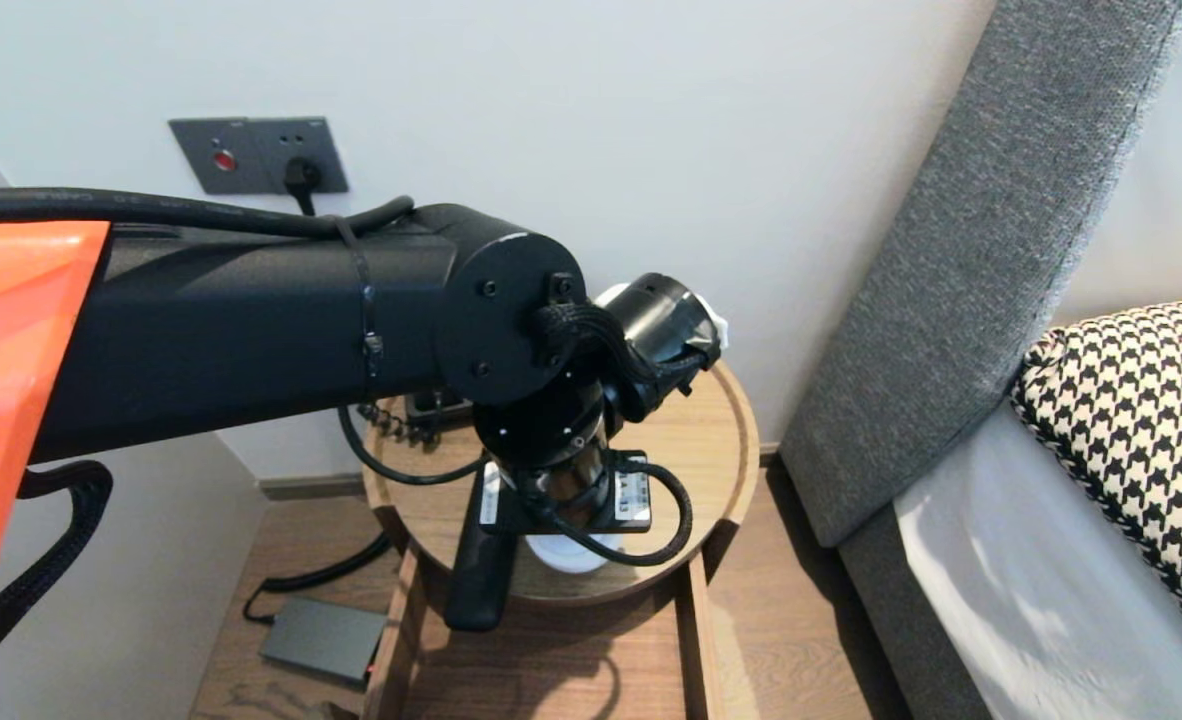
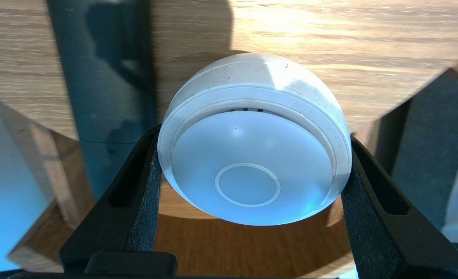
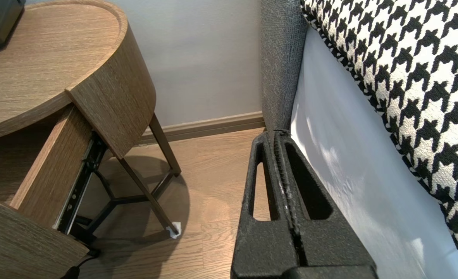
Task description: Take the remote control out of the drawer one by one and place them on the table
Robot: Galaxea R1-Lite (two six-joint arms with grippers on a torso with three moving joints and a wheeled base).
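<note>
Nearest the robot, the right gripper [image 3: 277, 133] hangs parked low beside the bed, above the wooden floor [image 3: 213, 162]. Its fingers are pressed together with nothing between them.

Just beyond, a pulled-out wooden drawer [image 1: 551, 660] stands open under the near edge of the round wooden counter [image 1: 721, 440].

At that near edge the left gripper [image 2: 254, 136] points down. Its black fingers [image 2: 143, 201] are spread wide and clamped on a white domed plastic device [image 2: 248, 170], one pad on each side of its rim. The device sits squarely between the fingers and touches both. Its flat face, marked with a thin ring, is turned toward the wrist. It lies over the counter top, just inside its near edge. I cannot tell whether it rests on the wood or hangs just clear of it.

Just beside the device, outside one finger, a dark glossy elongated object [image 2: 109, 85] crosses the same near edge and juts out past it.

Farther back, at the counter's far left edge, sits a black device with a coiled cord [image 1: 429, 405]. On the floor to the left of the counter lies a flat grey box [image 1: 326, 640].

On the wall behind is a grey socket panel [image 1: 256, 155] with a black plug in it. To the right of the counter stand the grey upholstered headboard [image 1: 951, 300] and a black-and-white houndstooth pillow [image 1: 1141, 420].
</note>
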